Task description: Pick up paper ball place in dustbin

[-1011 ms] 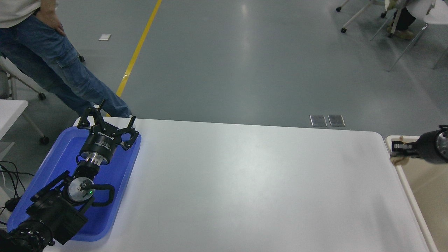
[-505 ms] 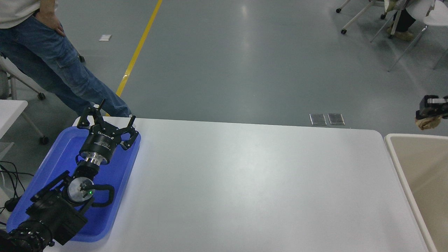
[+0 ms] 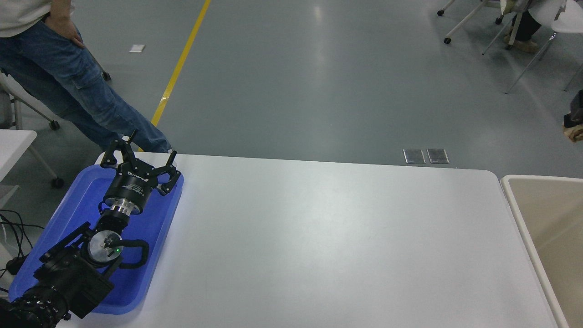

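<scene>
While the left arm lay parked at the lower left over the shallow blue plastic tray (image 3: pixel 68 214), its black left gripper (image 3: pixel 136 157) rested near the tray's far end with its fingers spread wide and nothing between them. The tray, smooth with a raised rounded rim, sat flush against the left edge of the white table (image 3: pixel 319 237), and a person in blue jeans (image 3: pixel 68 86) stood on the grey floor just beyond that far-left corner.

Across the middle, the matte white tabletop with rounded far corners offered a broad bare surface from the tray's rim to the right edge. Beyond its far edge stretched polished grey floor crossed by a yellow line (image 3: pixel 180 64).

At the right, the large cream-beige plastic dustbin (image 3: pixel 512 191) stood just beside the table's right edge, its thick rounded rim and smooth inner walls showing, its mouth facing upward. Above and beyond it, at the picture's right border, only a dark sliver of the right gripper (image 3: pixel 575 114) showed; how far its fingers stood apart could not be told. Directly beneath that sliver sat a small tan-beige wrinkled paper ball (image 3: pixel 575 133), raised well above the bin's rim and mostly cut off by the frame. It was roughly round, so no long axis or heading could be made out.
</scene>
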`<state>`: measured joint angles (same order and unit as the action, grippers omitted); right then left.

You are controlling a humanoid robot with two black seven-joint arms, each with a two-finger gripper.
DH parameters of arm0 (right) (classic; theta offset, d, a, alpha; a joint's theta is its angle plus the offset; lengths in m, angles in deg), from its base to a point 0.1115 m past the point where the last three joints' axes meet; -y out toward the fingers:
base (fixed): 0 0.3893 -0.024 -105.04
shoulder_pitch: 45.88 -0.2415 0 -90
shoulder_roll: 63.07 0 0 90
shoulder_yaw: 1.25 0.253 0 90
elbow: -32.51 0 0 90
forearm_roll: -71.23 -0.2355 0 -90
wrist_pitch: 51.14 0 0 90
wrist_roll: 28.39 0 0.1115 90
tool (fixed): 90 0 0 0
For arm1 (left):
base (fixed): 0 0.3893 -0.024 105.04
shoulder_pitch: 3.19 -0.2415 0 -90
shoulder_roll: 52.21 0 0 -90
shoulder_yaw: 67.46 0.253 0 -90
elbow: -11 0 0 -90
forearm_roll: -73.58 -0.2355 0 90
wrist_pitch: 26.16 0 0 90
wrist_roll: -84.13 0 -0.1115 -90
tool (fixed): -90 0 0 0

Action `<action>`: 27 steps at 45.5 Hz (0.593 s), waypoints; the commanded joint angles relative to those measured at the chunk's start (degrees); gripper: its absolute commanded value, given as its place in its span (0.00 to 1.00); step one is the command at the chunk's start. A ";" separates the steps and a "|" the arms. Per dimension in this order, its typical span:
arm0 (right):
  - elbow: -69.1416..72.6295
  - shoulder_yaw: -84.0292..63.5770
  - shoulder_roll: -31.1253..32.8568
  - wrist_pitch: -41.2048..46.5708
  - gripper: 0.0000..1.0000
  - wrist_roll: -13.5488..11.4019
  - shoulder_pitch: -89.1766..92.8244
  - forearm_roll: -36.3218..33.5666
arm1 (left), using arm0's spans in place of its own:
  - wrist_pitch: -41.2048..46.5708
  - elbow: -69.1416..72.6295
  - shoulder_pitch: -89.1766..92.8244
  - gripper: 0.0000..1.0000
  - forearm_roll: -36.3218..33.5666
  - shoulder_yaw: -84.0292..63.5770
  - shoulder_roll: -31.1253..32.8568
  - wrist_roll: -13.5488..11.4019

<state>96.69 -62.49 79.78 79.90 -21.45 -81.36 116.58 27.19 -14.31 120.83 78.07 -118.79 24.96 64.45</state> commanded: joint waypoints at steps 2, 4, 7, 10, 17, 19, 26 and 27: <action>-7.31 -0.20 -0.38 -2.89 0.02 -0.08 5.76 -0.70 | 0.00 0.00 0.00 1.00 0.00 0.00 0.00 -0.01; -9.77 0.33 -0.38 -4.12 0.02 -0.08 8.05 -0.87 | 0.00 0.00 0.00 1.00 0.00 0.00 0.00 -0.01; -13.81 1.12 -0.29 -6.58 0.02 -0.08 11.47 -1.05 | 0.00 0.00 0.00 1.00 0.00 0.00 0.00 -0.01; -17.33 1.91 -0.29 -9.65 0.03 -0.08 15.51 -1.84 | 0.00 0.00 0.00 1.00 0.00 0.00 0.00 -0.01; -26.11 3.23 -0.29 -15.02 0.03 -0.08 27.11 -9.30 | 0.00 0.00 0.00 1.00 0.00 0.00 0.00 -0.01; -29.19 3.32 -0.38 -15.98 0.03 -0.08 30.02 -11.15 | 0.00 0.00 0.00 1.00 0.00 0.00 0.00 -0.01; -37.37 4.98 -1.78 -20.73 0.03 -0.08 40.30 -18.62 | 0.00 0.00 0.00 1.00 0.00 0.00 0.00 -0.01; -37.81 5.51 -1.96 -21.61 0.03 -0.17 41.79 -19.58 | 0.00 0.00 0.00 1.00 0.00 0.00 0.00 -0.01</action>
<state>70.55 -59.54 79.17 65.58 -21.55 -54.62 106.53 27.19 -14.32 120.83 78.06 -118.79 24.97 64.47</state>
